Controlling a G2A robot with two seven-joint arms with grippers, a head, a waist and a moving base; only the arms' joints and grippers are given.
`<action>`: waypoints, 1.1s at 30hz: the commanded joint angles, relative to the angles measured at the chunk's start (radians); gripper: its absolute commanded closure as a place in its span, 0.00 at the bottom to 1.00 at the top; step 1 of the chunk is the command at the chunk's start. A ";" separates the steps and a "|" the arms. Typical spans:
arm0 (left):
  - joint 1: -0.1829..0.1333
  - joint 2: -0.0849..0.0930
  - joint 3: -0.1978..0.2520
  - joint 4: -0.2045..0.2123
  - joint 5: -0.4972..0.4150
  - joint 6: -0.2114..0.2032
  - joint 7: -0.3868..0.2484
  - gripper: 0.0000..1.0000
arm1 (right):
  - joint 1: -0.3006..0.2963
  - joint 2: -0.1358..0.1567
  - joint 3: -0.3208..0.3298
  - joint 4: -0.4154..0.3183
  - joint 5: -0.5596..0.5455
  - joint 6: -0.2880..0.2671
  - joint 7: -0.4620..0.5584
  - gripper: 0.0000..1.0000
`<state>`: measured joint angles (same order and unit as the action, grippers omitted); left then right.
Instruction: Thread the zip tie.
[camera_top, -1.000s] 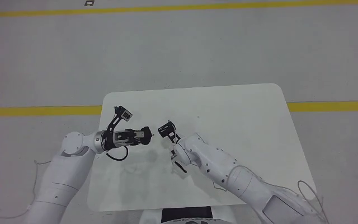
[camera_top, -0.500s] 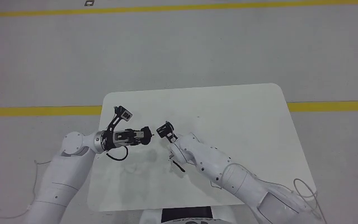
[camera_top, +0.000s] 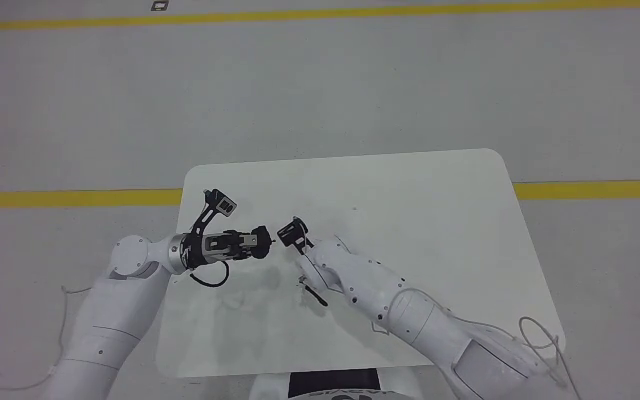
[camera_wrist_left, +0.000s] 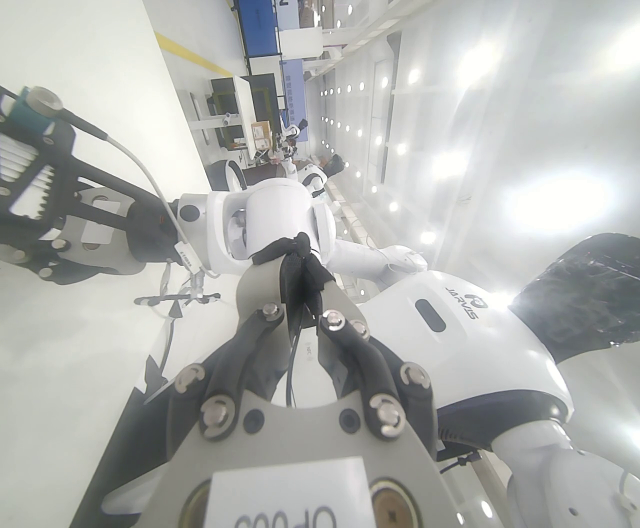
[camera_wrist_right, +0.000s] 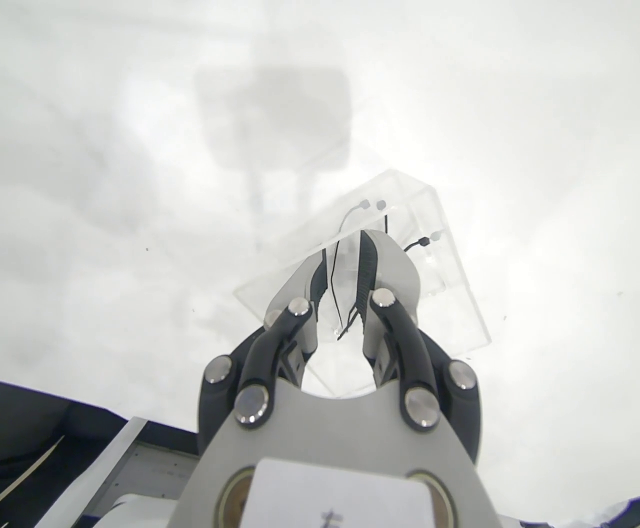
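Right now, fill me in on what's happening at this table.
The left hand is shut on a black zip tie, held above the white table. The right hand hovers close beside it, fingers apart, over a clear box holding spare ties. I can't see any threaded loop yet.

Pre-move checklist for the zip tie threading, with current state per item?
1. Left gripper clamped on zip tie: ok.
2. Right gripper over clear box: ok.
3. Right jaws pinching a tie: not ok. They stand apart, with a thin black strand between them.
4. Loose ties in the box: ok, a few show.
5. Left gripper apart from right arm in the top view: ok, narrow gap.
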<state>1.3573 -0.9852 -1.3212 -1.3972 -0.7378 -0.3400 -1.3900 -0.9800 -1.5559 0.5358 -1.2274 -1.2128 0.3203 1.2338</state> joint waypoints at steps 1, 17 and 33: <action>0.000 0.000 0.000 0.000 0.000 0.000 0.000 1.00 | 0.001 -0.004 0.000 0.008 -0.003 0.001 0.003 0.88; 0.000 0.000 0.000 0.000 0.000 0.000 0.000 1.00 | -0.011 -0.024 0.041 0.000 -0.020 0.019 0.000 1.00; 0.000 0.000 0.000 0.000 0.000 0.000 0.000 1.00 | -0.216 0.053 0.268 -0.308 0.028 -0.118 -0.082 1.00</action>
<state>1.3573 -0.9852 -1.3212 -1.3972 -0.7378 -0.3400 -1.3900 -1.1809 -1.5069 0.7842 -1.5242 -1.2099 0.2188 1.1691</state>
